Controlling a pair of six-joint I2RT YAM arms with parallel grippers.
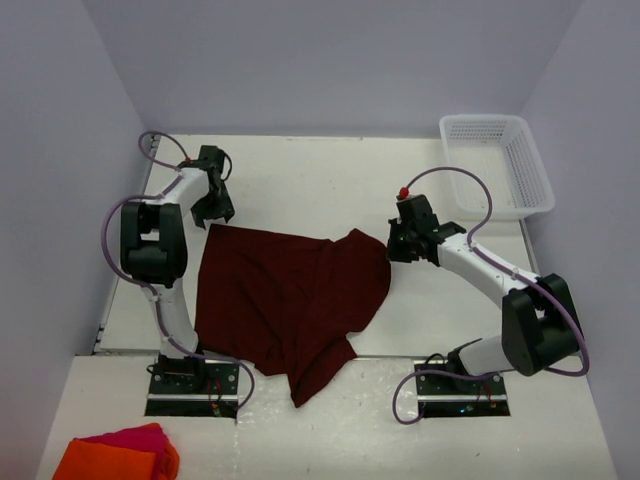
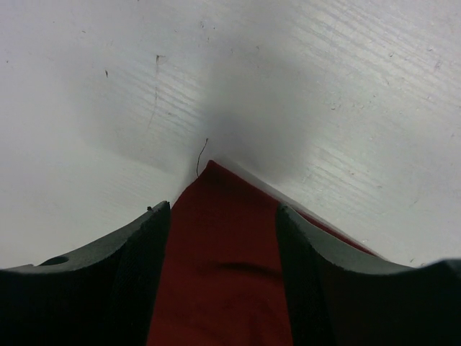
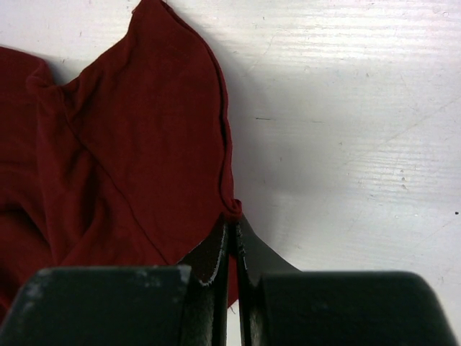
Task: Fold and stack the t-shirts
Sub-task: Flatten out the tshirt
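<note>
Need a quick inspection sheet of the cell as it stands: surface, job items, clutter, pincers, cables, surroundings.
Surface: white table, faint scuffs and marks in the wrist views.
Job's things: one maroon shirt, unfolded and rumpled, spread between the arms; a small stack of folded orange and pink cloths at the near left corner.
Clutter: white basket at the far right.
Pincers: left pincer open, astride the shirt's far left corner; right pincer shut on the shirt's right edge.
Cables: purple cables looped along both arms, off the shirt.
Surroundings: plain pale walls on three sides.
</note>
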